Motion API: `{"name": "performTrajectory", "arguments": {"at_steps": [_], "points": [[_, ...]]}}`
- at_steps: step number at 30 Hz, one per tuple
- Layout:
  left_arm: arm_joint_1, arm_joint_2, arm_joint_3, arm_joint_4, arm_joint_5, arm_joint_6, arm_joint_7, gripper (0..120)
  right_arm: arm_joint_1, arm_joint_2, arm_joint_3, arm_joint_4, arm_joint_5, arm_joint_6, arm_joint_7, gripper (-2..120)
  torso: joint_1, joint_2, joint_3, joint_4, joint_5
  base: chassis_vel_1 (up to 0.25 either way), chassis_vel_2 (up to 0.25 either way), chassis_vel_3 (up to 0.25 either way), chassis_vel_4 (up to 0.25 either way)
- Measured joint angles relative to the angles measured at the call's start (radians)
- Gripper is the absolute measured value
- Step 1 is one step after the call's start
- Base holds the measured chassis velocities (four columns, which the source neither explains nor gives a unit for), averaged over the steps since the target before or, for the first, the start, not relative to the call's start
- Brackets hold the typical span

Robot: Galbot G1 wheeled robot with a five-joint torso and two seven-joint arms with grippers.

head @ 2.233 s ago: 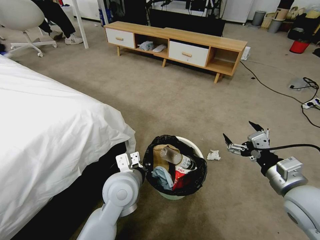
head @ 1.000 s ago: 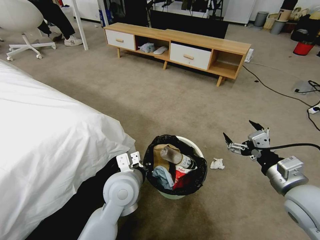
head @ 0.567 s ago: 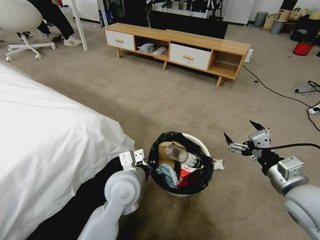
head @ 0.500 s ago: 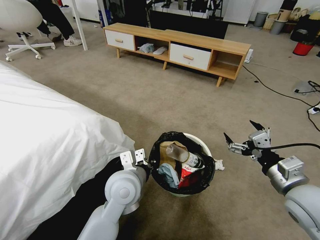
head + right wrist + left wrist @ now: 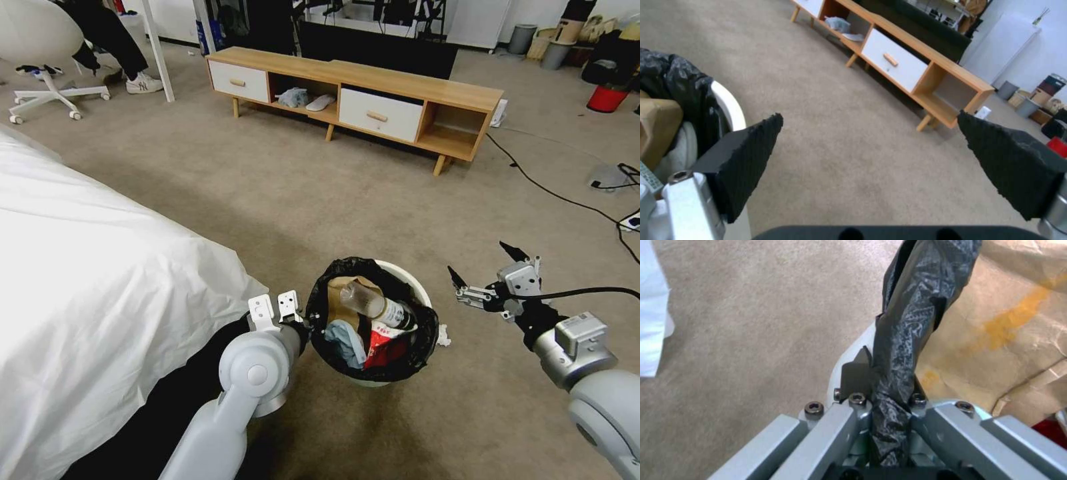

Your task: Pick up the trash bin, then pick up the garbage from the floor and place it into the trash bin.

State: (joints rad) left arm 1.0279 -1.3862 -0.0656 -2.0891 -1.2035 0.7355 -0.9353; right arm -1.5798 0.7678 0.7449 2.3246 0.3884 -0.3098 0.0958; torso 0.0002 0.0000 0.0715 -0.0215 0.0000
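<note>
Left hand (image 5: 887, 406) is clamped on the trash bin's (image 5: 408, 275) bagged rim, bottle and paper already inside. Right hand (image 5: 487, 272) hangs wide open, empty; one tissue (image 5: 443, 338) lies on the floor (image 5: 320, 193) just right of the bin.

1 trash bin (image 5: 407, 280) w/ black liner. Inside: 1 clear bottle (image 5: 373, 308), 1 brown paper bag (image 5: 347, 288), 1 red-and-white carton (image 5: 383, 343), 1 blue-grey rag (image 5: 347, 333). 1 white tissue (image 5: 443, 339) on carpet. 1 TV cabinet (image 5: 400, 83), 2 white drawers. 2 grippers: left (image 5: 889, 386), right (image 5: 485, 272).
</note>
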Motion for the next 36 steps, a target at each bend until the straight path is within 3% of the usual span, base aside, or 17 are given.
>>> {"name": "performTrajectory", "arguments": {"at_steps": [17, 36], "points": [[0.000, -0.008, -0.005, 0.010, 0.047, 0.000, 0.017, 1, 0.003, 0.002, -0.016, -0.003, -0.001, 0.000, 0.000, 100, 0.000, 0.000, 0.000, 0.0001, 0.0000, -0.073, 0.079, 0.068, -0.077], [-0.002, -0.006, -0.007, 0.013, 0.055, 0.000, 0.022, 1, 0.002, 0.009, -0.021, -0.006, -0.006, 0.007, 0.001, 100, 0.000, 0.000, 0.000, 0.0000, 0.0000, -0.006, 0.003, 0.010, -0.005]]}}
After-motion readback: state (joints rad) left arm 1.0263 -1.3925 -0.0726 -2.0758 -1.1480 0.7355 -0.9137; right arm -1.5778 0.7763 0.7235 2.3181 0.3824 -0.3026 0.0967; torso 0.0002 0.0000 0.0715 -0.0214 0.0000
